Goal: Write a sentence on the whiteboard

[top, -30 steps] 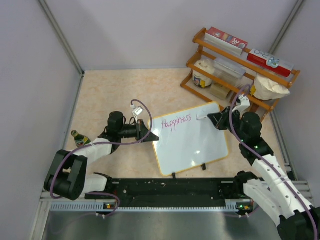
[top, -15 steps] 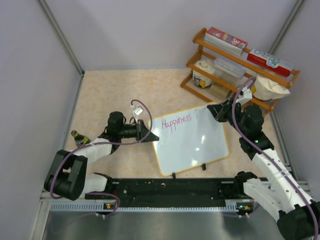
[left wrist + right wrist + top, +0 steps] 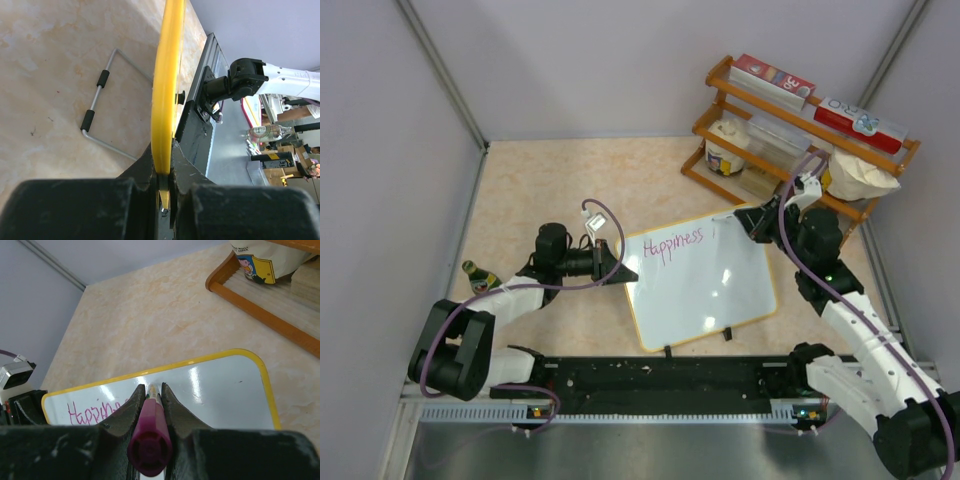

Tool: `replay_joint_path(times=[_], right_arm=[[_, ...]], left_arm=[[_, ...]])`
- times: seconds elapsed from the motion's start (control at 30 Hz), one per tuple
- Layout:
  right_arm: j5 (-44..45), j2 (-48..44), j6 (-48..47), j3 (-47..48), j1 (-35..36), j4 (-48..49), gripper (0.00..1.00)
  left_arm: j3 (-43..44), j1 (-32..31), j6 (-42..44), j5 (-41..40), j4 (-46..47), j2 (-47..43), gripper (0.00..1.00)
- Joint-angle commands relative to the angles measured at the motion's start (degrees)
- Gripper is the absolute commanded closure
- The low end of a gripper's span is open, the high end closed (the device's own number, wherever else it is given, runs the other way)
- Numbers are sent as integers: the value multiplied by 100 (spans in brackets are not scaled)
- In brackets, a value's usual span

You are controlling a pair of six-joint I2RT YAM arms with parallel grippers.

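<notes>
The whiteboard (image 3: 705,285) stands propped up on the table, white with a yellow frame, with "Happiness" written in purple along its far edge. My left gripper (image 3: 623,272) is shut on the board's left frame edge; the left wrist view shows the yellow frame (image 3: 167,85) clamped between the jaws. My right gripper (image 3: 744,222) is shut on a purple marker (image 3: 151,432) and holds it over the board's far right corner. In the right wrist view the marker points at the whiteboard (image 3: 220,395) near its far edge, right of the word. Whether the tip touches is hidden.
A wooden rack (image 3: 800,140) with boxes, a tub and a bag stands at the back right, close behind my right gripper. A small bottle (image 3: 478,274) lies by the left arm. The board's wire stand (image 3: 102,107) shows under it. Walls enclose the table.
My right gripper has drawn back with the marker from the board's upper right area toward the far right corner. A short mark right of the word still shows. The left arm has not moved.
</notes>
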Motion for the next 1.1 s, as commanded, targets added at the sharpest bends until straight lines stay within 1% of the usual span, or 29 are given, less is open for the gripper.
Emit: replay_joint_path(times=[0.0,0.3,0.7,1.07], right_arm=[[180,-35,-125,-82,-72,228,100],[198,106,-204,-170,-72,202,100],[312,-562,-125,-170,-72,-44,100],[277,-255,-196,-407,-72,96,100]], left_arm=[[-97,-68,473,-214,-316,128,100],[-132,-68,447,-240,-281,93,100],[-176,-68,412,-240,-246,67,100],[-194,-68,403,-249,-219,58,100]])
